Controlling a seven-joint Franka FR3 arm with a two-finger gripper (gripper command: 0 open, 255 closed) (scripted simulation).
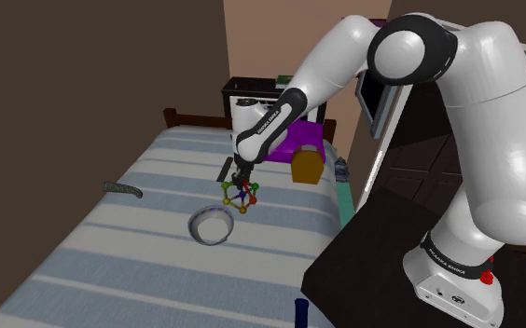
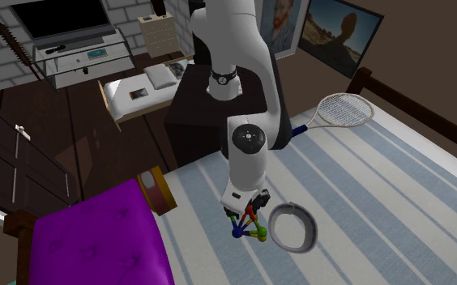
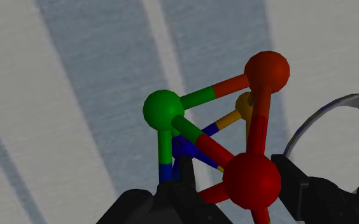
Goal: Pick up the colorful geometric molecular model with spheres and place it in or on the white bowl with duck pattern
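The molecular model (image 1: 241, 196) is a small frame of red, green, blue and orange rods and spheres. My gripper (image 1: 241, 180) is shut on it from above, just over the striped bed (image 1: 112, 270). In the wrist view the fingers (image 3: 291, 178) clasp the model (image 3: 163, 109) around its near red sphere. The whitish bowl (image 1: 211, 225) lies on the bed just beside the model, toward the shoulder view's lower left. Its rim (image 3: 321, 118) curves past the gripper (image 3: 235, 186). From the second exterior view, the model (image 2: 248, 227) hangs under the gripper (image 2: 248, 214), left of the bowl (image 2: 292, 227).
A brown box (image 1: 308, 166) and a purple pillow (image 1: 304, 138) stand at the bed's far side. A dark green object (image 1: 121, 189) lies on the bed to the shoulder view's left. A tennis racket (image 2: 340, 109) rests on the bed beyond the arm.
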